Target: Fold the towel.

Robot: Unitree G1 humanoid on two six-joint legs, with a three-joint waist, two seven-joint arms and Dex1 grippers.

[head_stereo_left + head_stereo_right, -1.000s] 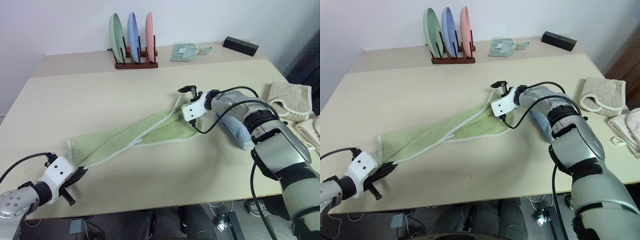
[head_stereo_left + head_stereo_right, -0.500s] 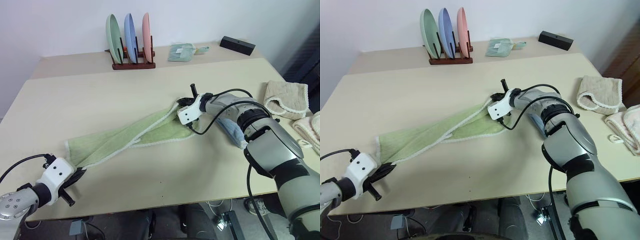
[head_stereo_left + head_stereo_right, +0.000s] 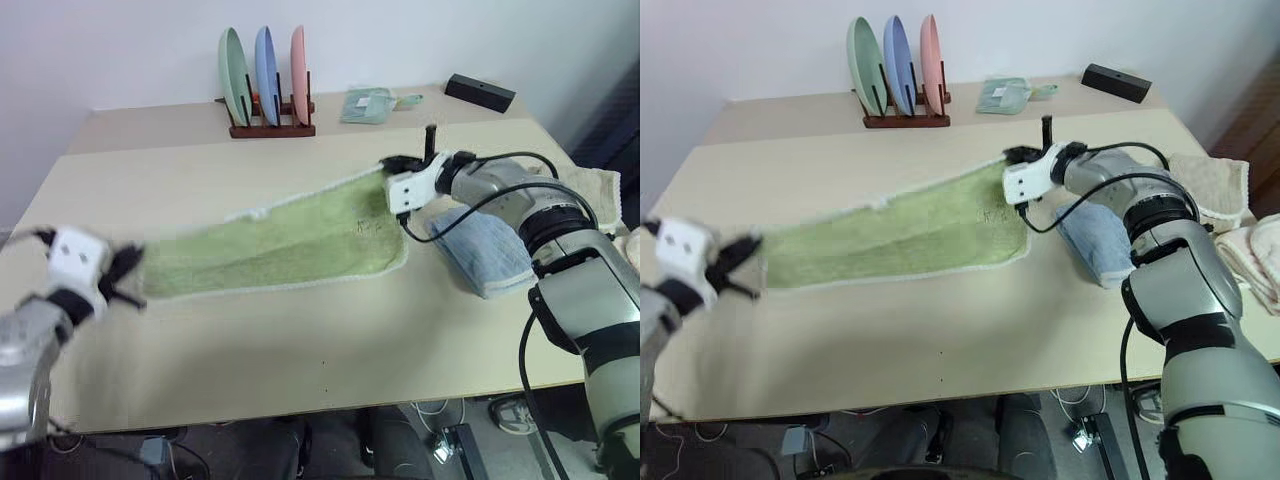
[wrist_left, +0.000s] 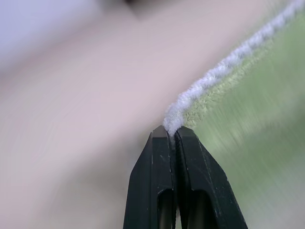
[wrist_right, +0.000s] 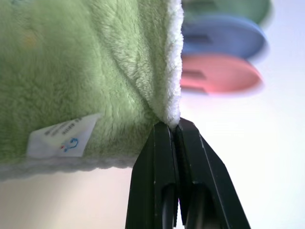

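Grippers: both pressed together on cloth — the left gripper [image 4: 172, 131] pinches the white trim at one corner of the towel [image 3: 290, 240], and the right gripper [image 5: 174, 125] pinches the trimmed edge at the other end.
Left gripper place: at the left edge of the left eye view [image 3: 128, 272], blurred, holding the towel's left end.
Right gripper place: right of centre in the upper half of the frame [image 3: 390, 165], raising the far right corner off the table [image 3: 300, 350].
Towel place: stretched across the middle of the frame between the two grippers, upper edge lifted and taut, lower edge resting or nearly resting on the tabletop.
Step in hand: judged to be the lift-and-spread — the towel is held by two corners and opened out, no fold made yet.
Next move calls for: keeping both pinches firm and the edge taut, then bringing one end over onto the other so the trims line up — and keeping clear of the light-blue towel [image 3: 475, 250] lying just beside the right end.
Label: a small white tag [image 5: 62, 136] is sewn on near the right gripper, with tiny print and a blue mark.
Writing: too small to read; no brand can be made out.
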